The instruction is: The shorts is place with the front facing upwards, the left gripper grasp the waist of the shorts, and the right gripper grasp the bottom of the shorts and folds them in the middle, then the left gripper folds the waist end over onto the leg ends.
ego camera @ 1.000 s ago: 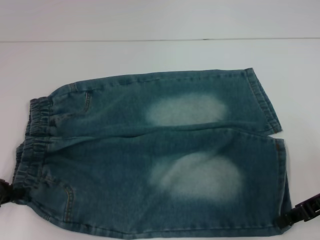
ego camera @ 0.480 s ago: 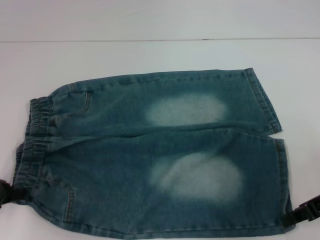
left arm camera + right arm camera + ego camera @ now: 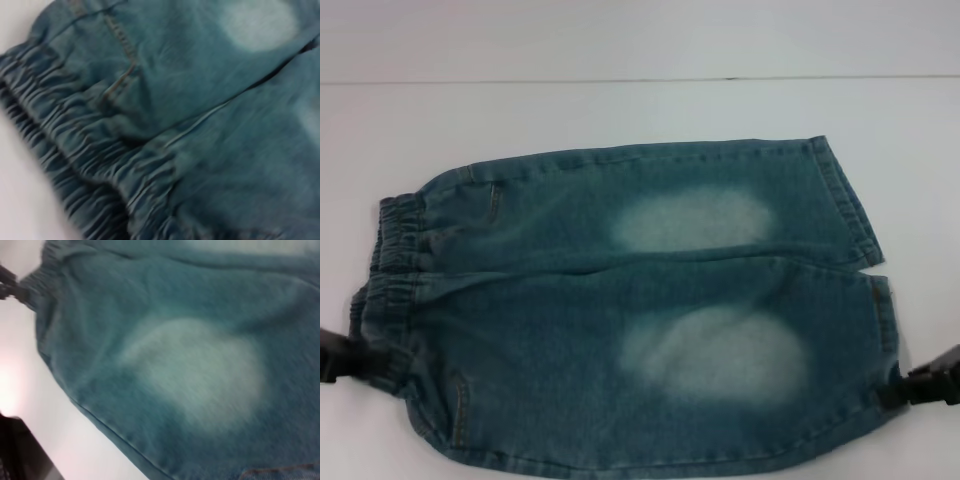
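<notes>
— On the white table (image 3: 640, 110), where do the shorts (image 3: 630, 310) lie?
— Spread flat, waist (image 3: 390, 270) to the robot's left.
— Grippers?
— Left gripper (image 3: 345, 355) pinches the near waist corner; right gripper (image 3: 920, 385) pinches the near leg hem (image 3: 885, 320).

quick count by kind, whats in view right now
shorts: 1
grippers: 2, the left gripper at the waist corner and the right gripper at the near leg hem
pale faded patches on the denim: 2
table: 1
total: 6
</notes>
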`<state>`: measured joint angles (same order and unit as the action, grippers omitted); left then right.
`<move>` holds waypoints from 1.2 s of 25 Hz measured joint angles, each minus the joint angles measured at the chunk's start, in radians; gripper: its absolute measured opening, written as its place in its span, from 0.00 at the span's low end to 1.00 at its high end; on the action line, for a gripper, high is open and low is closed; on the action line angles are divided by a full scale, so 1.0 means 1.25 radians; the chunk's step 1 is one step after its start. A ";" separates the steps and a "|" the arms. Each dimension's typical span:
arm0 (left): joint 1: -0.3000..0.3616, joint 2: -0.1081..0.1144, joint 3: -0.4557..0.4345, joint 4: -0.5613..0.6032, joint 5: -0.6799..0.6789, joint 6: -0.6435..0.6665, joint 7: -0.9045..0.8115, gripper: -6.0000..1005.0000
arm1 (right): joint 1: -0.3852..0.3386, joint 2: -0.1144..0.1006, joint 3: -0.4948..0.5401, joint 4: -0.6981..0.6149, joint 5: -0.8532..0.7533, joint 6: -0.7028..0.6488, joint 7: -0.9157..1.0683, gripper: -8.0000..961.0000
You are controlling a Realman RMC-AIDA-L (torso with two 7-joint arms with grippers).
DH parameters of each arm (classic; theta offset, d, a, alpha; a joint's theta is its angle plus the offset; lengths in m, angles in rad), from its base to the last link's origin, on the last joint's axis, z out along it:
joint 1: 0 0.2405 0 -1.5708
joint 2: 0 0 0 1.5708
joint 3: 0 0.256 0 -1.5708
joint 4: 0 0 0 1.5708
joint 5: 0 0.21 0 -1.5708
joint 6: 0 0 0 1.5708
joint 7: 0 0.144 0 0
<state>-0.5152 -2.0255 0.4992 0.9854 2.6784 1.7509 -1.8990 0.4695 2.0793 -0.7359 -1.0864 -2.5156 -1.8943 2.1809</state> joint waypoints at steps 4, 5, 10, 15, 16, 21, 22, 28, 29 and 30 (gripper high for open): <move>-0.020 0.008 -0.015 0.003 -0.006 0.020 -0.025 0.10 | 0.002 -0.001 0.005 -0.002 0.037 0.001 -0.019 0.05; -0.024 0.010 -0.020 0.003 -0.006 0.023 -0.030 0.10 | 0.003 -0.003 0.010 -0.002 0.050 0.001 -0.024 0.05; -0.042 0.020 -0.044 0.002 -0.026 0.028 -0.047 0.10 | 0.007 -0.019 0.035 0.000 0.112 0.016 -0.049 0.05; -0.062 0.022 -0.053 -0.002 -0.052 0.025 -0.069 0.10 | 0.015 -0.023 0.040 0.005 0.146 0.050 -0.071 0.05; -0.063 0.022 -0.053 -0.002 -0.055 0.026 -0.070 0.10 | 0.015 -0.023 0.041 0.005 0.153 0.059 -0.074 0.05; -0.077 0.024 -0.061 -0.003 -0.083 0.019 -0.095 0.10 | 0.020 -0.022 0.043 0.013 0.187 0.096 -0.094 0.05; -0.078 0.026 -0.061 -0.004 -0.090 0.018 -0.100 0.10 | 0.022 -0.022 0.044 0.017 0.193 0.101 -0.096 0.05; -0.078 0.037 -0.068 -0.004 -0.139 -0.015 -0.123 0.10 | 0.025 -0.021 0.052 0.027 0.223 0.163 -0.106 0.05; -0.078 0.038 -0.071 -0.005 -0.145 -0.019 -0.123 0.10 | 0.025 -0.021 0.054 0.030 0.231 0.172 -0.111 0.05; -0.078 0.038 -0.075 -0.006 -0.154 -0.026 -0.123 0.10 | 0.024 -0.020 0.056 0.032 0.239 0.183 -0.117 0.05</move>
<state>-0.6129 -1.9774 0.4049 0.9775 2.4860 1.7182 -2.0533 0.5001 2.0540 -0.6664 -1.0464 -2.2167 -1.6659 2.0345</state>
